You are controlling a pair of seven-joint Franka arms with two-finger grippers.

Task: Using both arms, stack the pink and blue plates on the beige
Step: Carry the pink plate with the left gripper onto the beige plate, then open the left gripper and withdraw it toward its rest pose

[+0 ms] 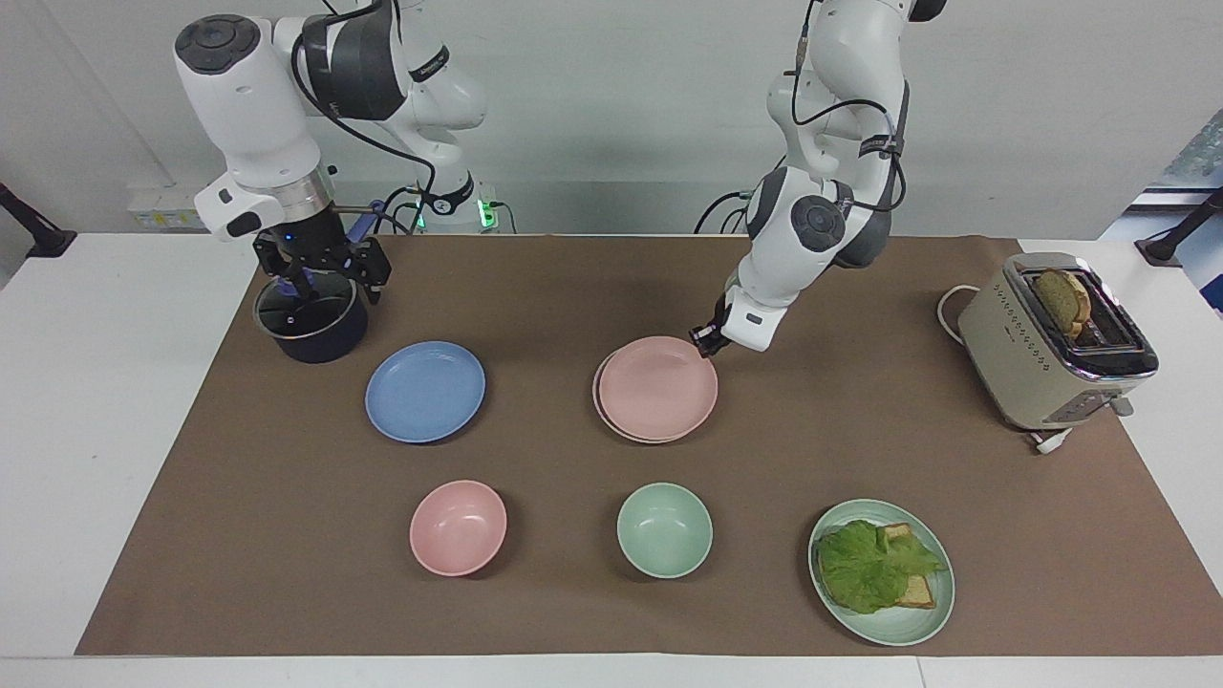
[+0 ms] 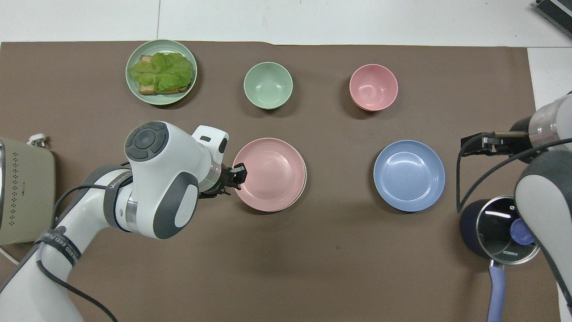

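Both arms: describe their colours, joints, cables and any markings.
Both arms, left arm and right arm, have glossy white rounded shells, dark grey joint caps and loose black cables. Black bands carry white lettering. Each ends in a black tool; green lights glow at the bases.

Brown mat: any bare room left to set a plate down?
Widest bare strip on the brown mat: the robots' edge, nearer than the round pink plate and round blue plate. Also between those plates. Crowded: the farther row, and around the dark lidded pot.
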